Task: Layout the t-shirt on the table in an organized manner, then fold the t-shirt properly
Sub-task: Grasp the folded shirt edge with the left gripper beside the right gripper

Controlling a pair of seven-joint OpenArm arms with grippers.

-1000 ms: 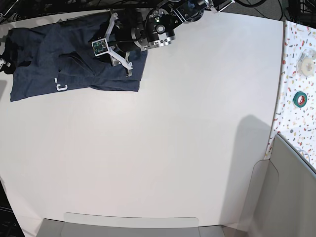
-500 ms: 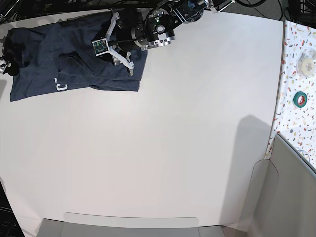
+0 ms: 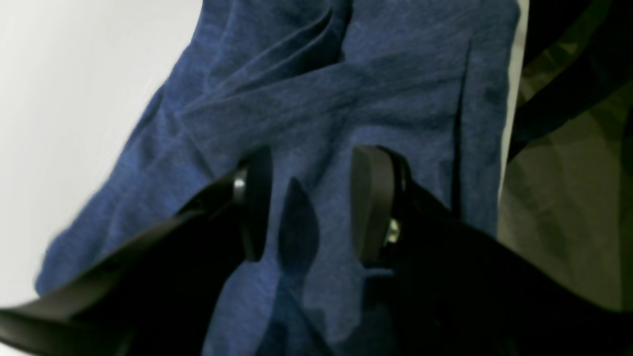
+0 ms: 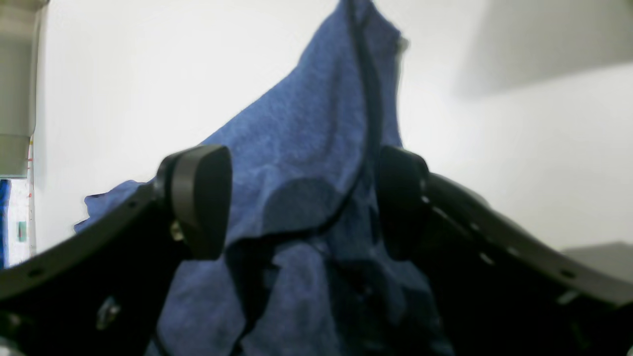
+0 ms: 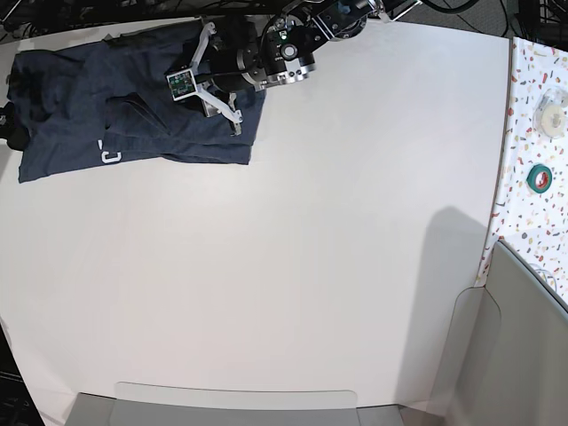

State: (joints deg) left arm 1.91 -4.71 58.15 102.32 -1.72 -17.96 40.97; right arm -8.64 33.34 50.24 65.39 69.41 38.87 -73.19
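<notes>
I'm in the laying-out step: the t-shirt [image 5: 133, 115] lies bunched at the table's [image 5: 311, 248] far corner. My left gripper [image 3: 309, 212] hovers spread over the cloth, and my right gripper [image 4: 301, 202] is spread wide too (nothing pinched). Next I judge each must close on an edge and draw it flat.

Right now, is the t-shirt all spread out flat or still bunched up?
Bunched up. The t-shirt lies rumpled on the table, with layers overlapping and only part of the white lettering showing.
</notes>
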